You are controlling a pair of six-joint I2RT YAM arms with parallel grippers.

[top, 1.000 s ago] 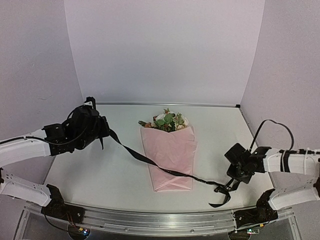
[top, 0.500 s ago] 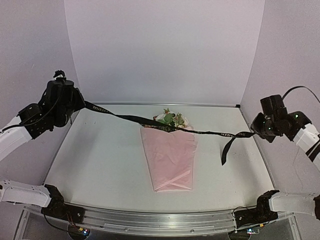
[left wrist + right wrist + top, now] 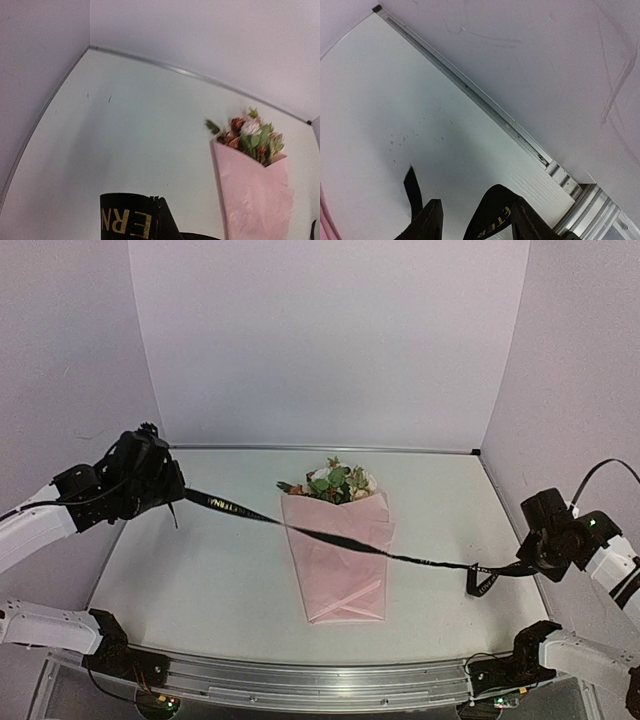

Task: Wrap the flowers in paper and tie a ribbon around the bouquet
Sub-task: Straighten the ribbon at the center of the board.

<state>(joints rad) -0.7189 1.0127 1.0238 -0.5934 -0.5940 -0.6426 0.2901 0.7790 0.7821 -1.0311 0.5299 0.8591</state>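
Note:
The bouquet lies mid-table, a pink paper (image 3: pixel 340 565) cone with the flowers (image 3: pixel 335 482) showing at its far end; the left wrist view has it at the right (image 3: pixel 255 195). The black ribbon (image 3: pixel 250 512) with pale lettering runs taut from my left gripper (image 3: pixel 172 492), which is shut on it, diagonally over the cone's middle to a curled end (image 3: pixel 480 583) by my right gripper (image 3: pixel 523 565). In the right wrist view the right gripper (image 3: pixel 480 225) stands open, a ribbon (image 3: pixel 495 205) loop leaning on one of its fingers (image 3: pixel 532 222). Close up, the ribbon (image 3: pixel 127 220) fills the left wrist view's bottom edge.
A metal strip (image 3: pixel 330 448) borders the table's far edge and a rail (image 3: pixel 320 680) runs along the near edge. Lilac walls close in on three sides; the right wall (image 3: pixel 590 390) is close to the right arm. The table's corner trim (image 3: pixel 470 90) passes near the right gripper.
Both arms came down from a raised pose. The ribbon dropped from over the flower heads to across the cone's middle. The right jaws opened.

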